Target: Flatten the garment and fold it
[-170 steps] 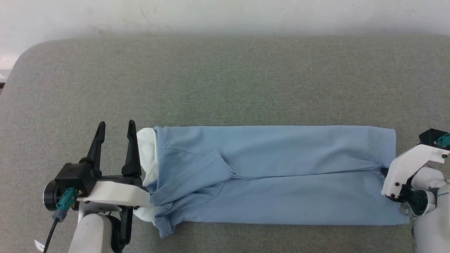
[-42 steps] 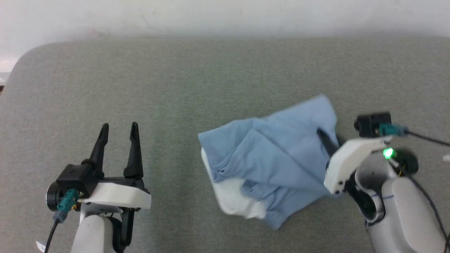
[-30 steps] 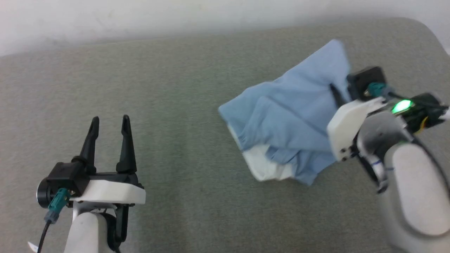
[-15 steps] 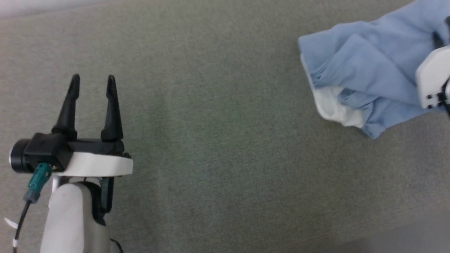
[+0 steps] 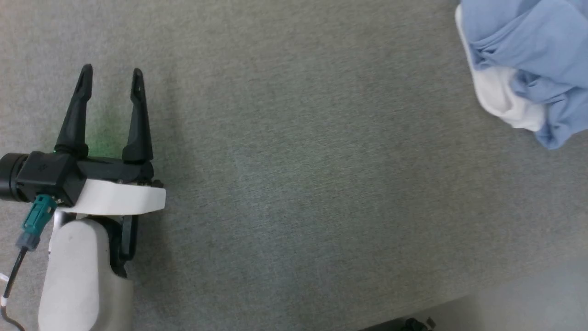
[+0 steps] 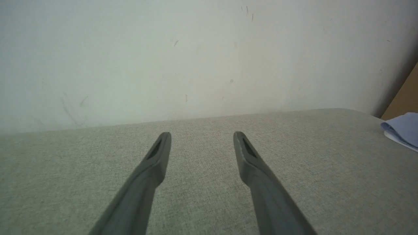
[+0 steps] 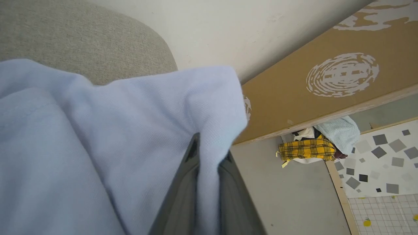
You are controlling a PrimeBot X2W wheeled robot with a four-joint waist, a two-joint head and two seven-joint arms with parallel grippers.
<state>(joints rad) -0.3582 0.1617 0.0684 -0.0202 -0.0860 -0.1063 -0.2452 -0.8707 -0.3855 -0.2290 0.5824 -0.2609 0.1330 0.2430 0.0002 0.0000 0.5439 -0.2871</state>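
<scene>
The garment [image 5: 533, 59], light blue with a white collar showing, hangs bunched at the head view's top right corner. A small corner of the garment [image 6: 403, 129] also shows at the left wrist view's right edge. My right gripper [image 7: 209, 155] is shut on a fold of the garment [image 7: 114, 130], the cloth pinched between its two dark fingers and draped over them. My left gripper [image 5: 110, 76] stands open over the grey table [image 5: 298, 161] at the left, far from the shirt, with nothing between its fingers [image 6: 156, 153].
Beyond the table's rounded corner in the right wrist view lie a brown board [image 7: 326, 91] against the wall and a pile of other clothes [image 7: 313, 147], yellow plaid among them, on the floor. The table's near edge [image 5: 505, 294] shows at the head view's lower right.
My right gripper has pulled the folded garment off to the right and it has crumpled into a bunch. The head view has swung, so the scene shifted. The left gripper stayed open.
</scene>
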